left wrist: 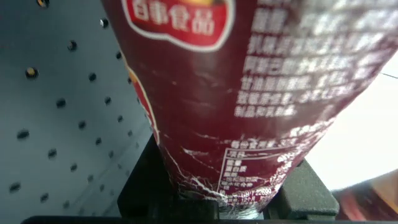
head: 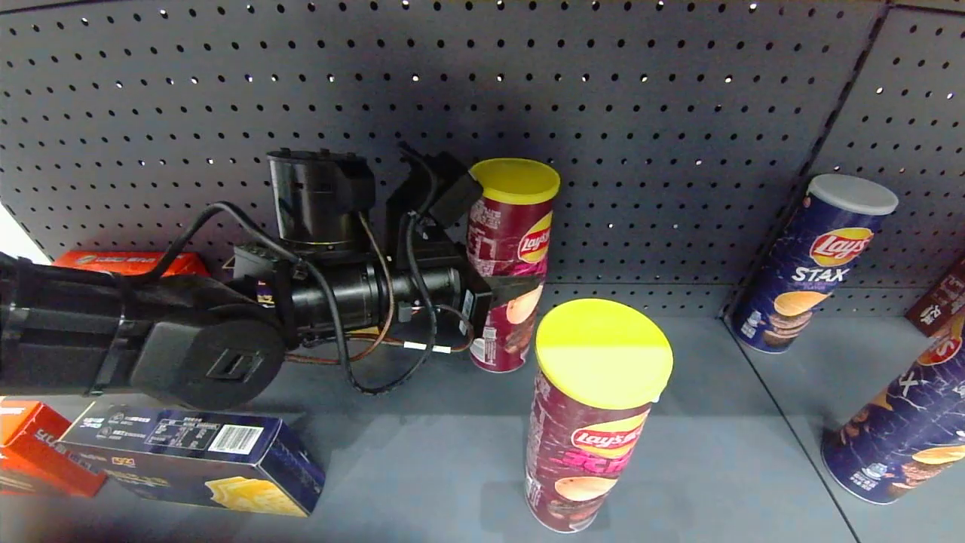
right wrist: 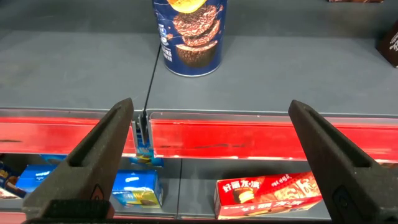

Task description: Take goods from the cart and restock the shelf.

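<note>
Mostly grey shelf (head: 422, 460) and pegboard (head: 603, 90), left gripper (head: 507, 290) clamped on upright maroon can (head: 513, 226) at the shelf's back, right gripper (right wrist: 211, 109) spread wide before the shelf edge, second can (head: 595, 422) nearer front, blue can (head: 814, 264) to the right, navy box (head: 196, 460) at left.

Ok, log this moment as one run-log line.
left gripper: shut on red can, upright near pegboard | right gripper: open, facing shelf | shelved: second red can nearer front, blue cans to right
</note>
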{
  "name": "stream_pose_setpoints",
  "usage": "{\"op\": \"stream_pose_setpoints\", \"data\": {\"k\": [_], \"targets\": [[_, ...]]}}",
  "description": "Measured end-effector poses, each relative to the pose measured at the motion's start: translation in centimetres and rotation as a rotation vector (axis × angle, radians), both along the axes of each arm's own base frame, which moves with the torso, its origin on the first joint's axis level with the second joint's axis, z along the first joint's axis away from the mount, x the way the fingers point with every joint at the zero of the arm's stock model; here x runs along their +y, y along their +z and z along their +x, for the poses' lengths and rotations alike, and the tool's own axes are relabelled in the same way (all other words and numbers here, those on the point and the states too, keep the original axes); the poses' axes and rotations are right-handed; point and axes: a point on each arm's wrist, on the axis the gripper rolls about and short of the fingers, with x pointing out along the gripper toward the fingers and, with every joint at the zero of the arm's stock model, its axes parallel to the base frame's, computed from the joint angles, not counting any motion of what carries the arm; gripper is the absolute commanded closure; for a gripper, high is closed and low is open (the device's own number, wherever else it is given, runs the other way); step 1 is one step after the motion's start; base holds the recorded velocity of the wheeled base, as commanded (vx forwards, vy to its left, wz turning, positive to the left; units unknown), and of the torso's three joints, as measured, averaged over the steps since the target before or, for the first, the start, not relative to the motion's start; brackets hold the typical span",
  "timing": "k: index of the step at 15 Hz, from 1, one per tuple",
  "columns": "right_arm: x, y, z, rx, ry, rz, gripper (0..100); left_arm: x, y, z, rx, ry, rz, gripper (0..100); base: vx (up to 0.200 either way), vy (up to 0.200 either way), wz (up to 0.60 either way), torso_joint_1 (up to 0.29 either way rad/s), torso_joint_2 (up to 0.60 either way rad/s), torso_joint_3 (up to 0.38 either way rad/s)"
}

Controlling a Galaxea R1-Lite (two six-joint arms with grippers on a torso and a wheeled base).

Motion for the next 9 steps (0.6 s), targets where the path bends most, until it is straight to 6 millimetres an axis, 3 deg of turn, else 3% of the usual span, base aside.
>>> {"op": "stream_pose_setpoints", "data": {"k": [9], "targets": [[0.0,0.0,0.0,0.000,0.000,0.000,0,-1.6,-1.7,1.8,0.000,-0.009,-0.006,100,0.000,0.000,0.00,0.000,0.00,0.000]]}}
